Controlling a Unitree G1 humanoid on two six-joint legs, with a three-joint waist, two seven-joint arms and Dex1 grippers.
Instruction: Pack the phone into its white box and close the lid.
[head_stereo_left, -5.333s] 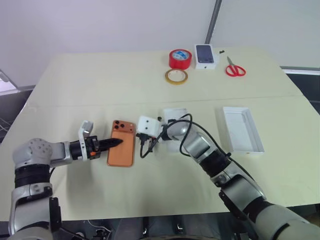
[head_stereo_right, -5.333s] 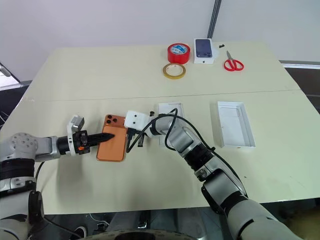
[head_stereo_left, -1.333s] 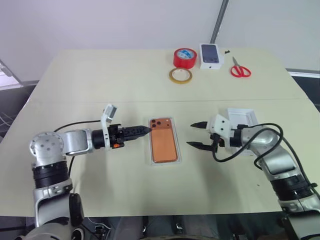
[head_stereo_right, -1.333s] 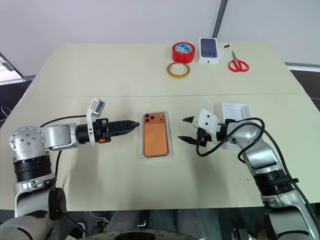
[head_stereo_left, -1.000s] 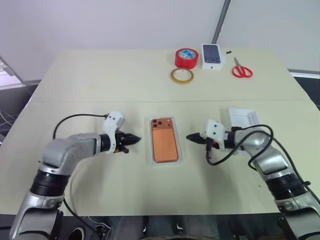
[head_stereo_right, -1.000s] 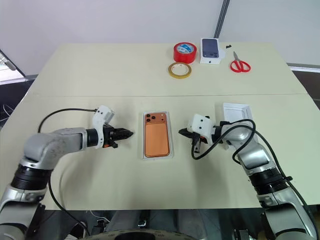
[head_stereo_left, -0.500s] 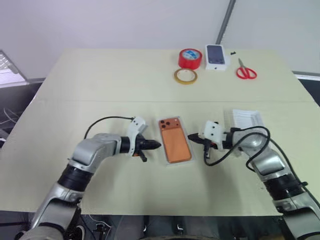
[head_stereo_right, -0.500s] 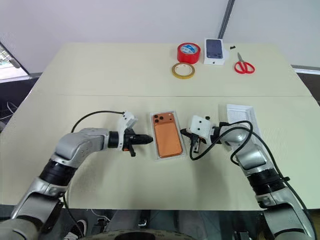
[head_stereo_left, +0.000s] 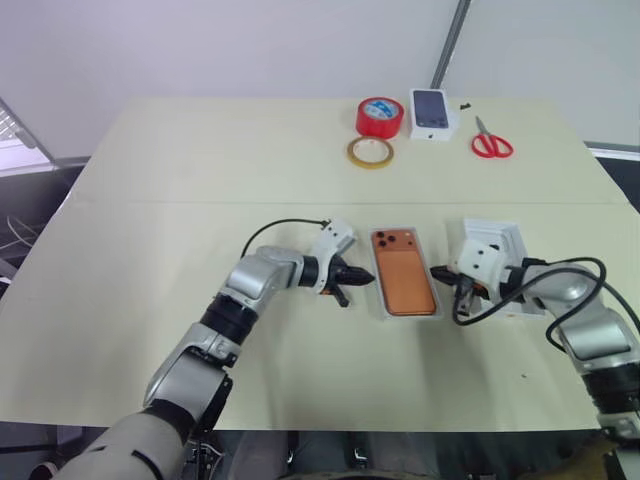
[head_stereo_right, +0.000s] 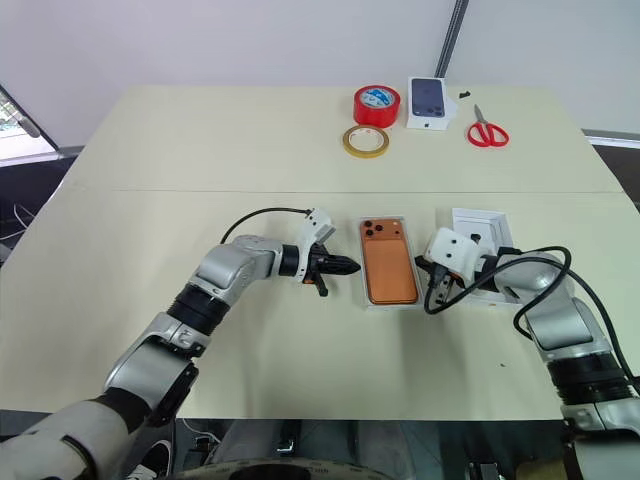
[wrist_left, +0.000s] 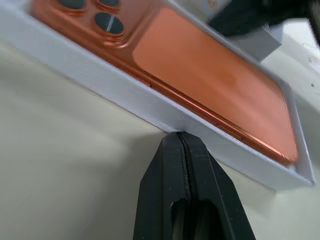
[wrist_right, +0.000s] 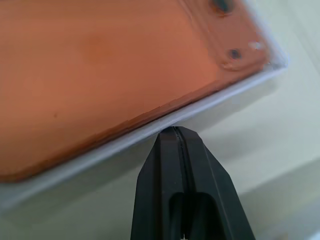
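The flat orange smartphone (head_stereo_left: 403, 283) lies camera-side up inside the shallow white cardboard tray (head_stereo_right: 361, 300), between the two grippers. The left gripper (head_stereo_left: 366, 279), fingers pressed together and holding nothing, has its tip against the tray's long side wall. The right gripper (head_stereo_left: 438, 272), likewise closed and empty, touches the opposite wall. The shallow white cardboard lid (head_stereo_right: 494, 223) rests just behind the right gripper.

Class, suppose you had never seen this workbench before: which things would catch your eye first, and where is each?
The phone, bright orange, lies in the white box mid-table. The left gripper and right gripper, both shut, flank the box with their tips at its long sides. Along the far edge sit a red tape roll and red scissors.
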